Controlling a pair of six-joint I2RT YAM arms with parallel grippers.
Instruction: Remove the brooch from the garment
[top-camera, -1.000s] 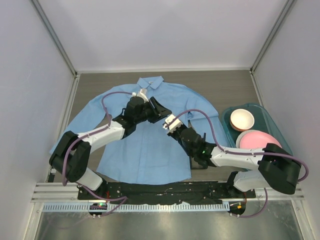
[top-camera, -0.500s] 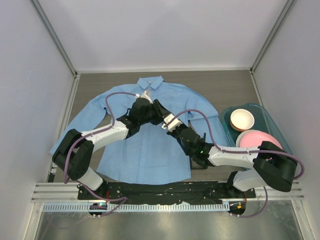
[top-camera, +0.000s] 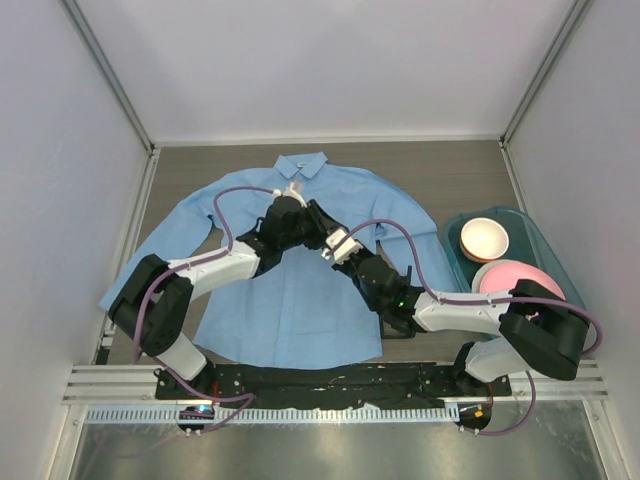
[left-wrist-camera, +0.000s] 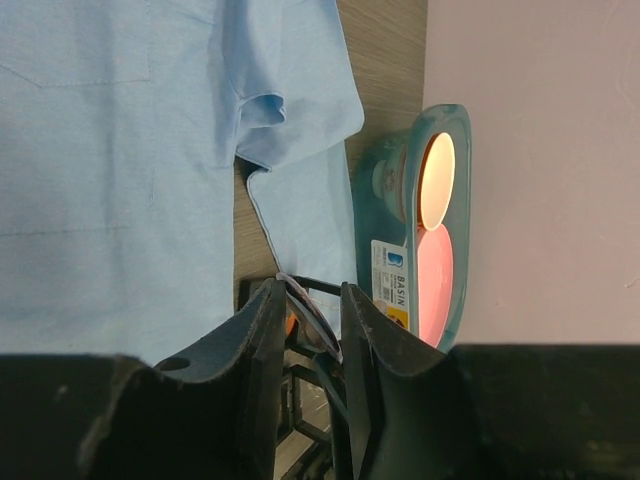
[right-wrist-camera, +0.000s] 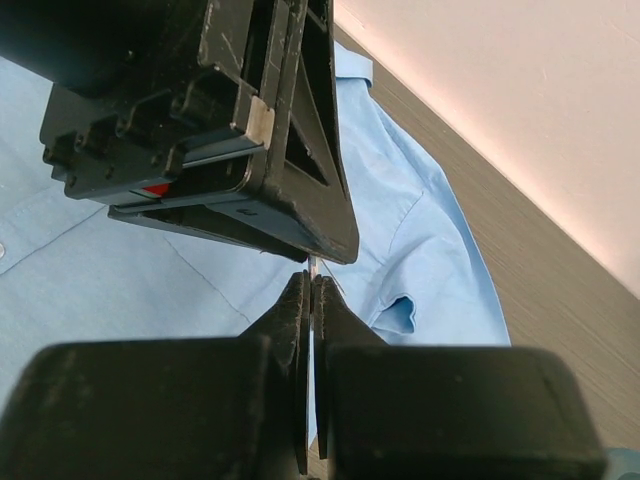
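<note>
The garment (top-camera: 290, 300) is a light blue shirt lying flat, collar at the far end; it also fills the left wrist view (left-wrist-camera: 100, 150) and the right wrist view (right-wrist-camera: 420, 240). Both grippers meet tip to tip just above its chest. My right gripper (top-camera: 334, 246) (right-wrist-camera: 312, 282) is shut on a thin silvery sliver, the brooch (right-wrist-camera: 314, 266), which pokes out of its tips. My left gripper (top-camera: 320, 228) (left-wrist-camera: 310, 295) has its jaws partly apart, and a thin pale curved piece of the brooch (left-wrist-camera: 303, 305) crosses the gap. Its black body (right-wrist-camera: 200, 130) looms right above my right fingertips.
A teal basin (top-camera: 455, 225) (left-wrist-camera: 455, 130) stands right of the shirt, holding a cream bowl (top-camera: 484, 238) and a pink bowl (top-camera: 512, 280). White walls enclose the table on three sides. The arms' cables arch over the shirt.
My left gripper has moved right and met the right gripper's tips, and its jaws have narrowed. The right gripper has edged slightly left and stayed shut.
</note>
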